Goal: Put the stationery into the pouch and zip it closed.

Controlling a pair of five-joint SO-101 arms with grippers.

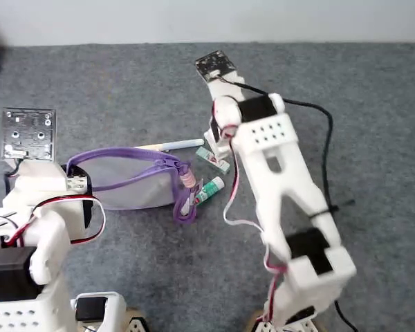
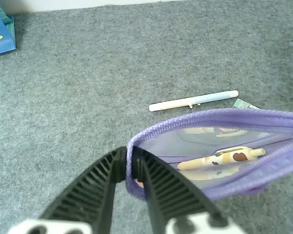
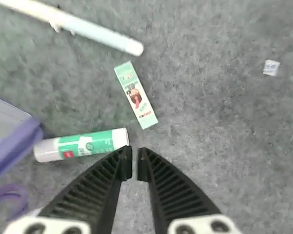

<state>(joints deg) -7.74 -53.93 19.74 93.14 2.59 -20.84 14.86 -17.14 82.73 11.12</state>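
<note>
Grey, felt-like surface (image 1: 124, 83) carries everything you are working with. The purple pouch (image 1: 135, 181) is held up by one end in front of your left arm, with its mouth unzipped and gaping. Your left pincer (image 2: 129, 158) is pressed together on the pouch's rim, at the end away from the zip pull, with the purple edging pinched between the fingers. Inside, a cream pen with brown patches (image 2: 219, 160) lies along the lower wall. At the other end, a pink zip pull (image 1: 187, 178) and a purple strap loop (image 1: 185, 211) lie on the surface.

Just beyond the pouch's far edge, a white and pale-blue pen (image 2: 193, 100) lies flat, apart from the fabric.

Your right pincer (image 3: 135, 158) points down at the surface with its fingers pressed together on nothing. Its tips are just beside one end of the green and white glue stick (image 3: 80, 145), which lies near the pouch's corner. A small green packet (image 3: 136, 95) lies between the glue stick and the tip of the pale pen, touching neither.

Your open room is on the side of the right pincer away from the pouch, where a small white scrap (image 3: 270, 67) sits well apart from the stationery. A blue box (image 2: 0, 29) stands at the surface's far edge, well apart from the pouch.
</note>
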